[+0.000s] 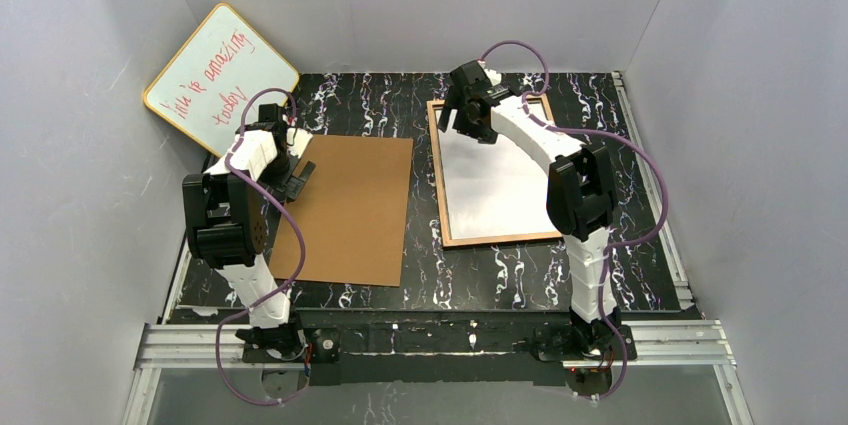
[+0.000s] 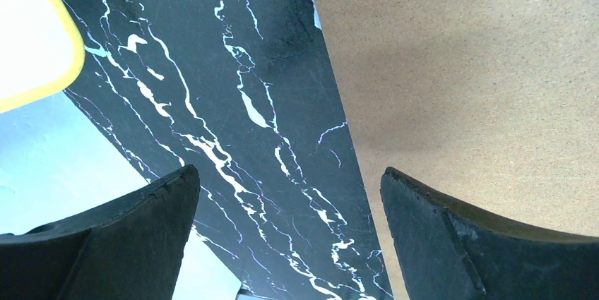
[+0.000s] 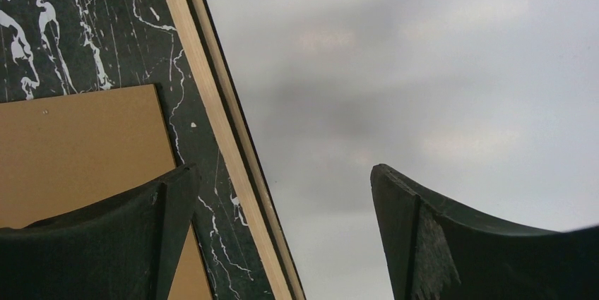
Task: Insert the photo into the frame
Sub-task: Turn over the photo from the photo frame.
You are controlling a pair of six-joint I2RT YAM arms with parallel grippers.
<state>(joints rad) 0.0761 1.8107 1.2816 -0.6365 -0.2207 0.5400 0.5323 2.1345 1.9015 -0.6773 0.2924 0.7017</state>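
The frame [image 1: 500,239] lies flat on the right of the table, its light wood-coloured side up. A plain white sheet [image 1: 495,190] fills it, which looks like the photo's white back; no printed side shows. My right gripper [image 1: 455,115] is open and empty, just above the frame's far left corner. In the right wrist view, the gripper [image 3: 282,187] straddles the wooden rim [image 3: 212,102], with one finger over the white sheet [image 3: 424,67]. My left gripper [image 1: 300,173] is open and empty, low over the left edge of the brown hardboard panel [image 1: 350,210].
The hardboard panel [image 2: 459,67] lies flat left of the frame, with a strip of black marbled table [image 1: 425,265] between them. It also shows in the right wrist view [image 3: 78,152]. A yellow-edged whiteboard [image 1: 220,75] with red writing leans at the back left. Grey walls enclose the table.
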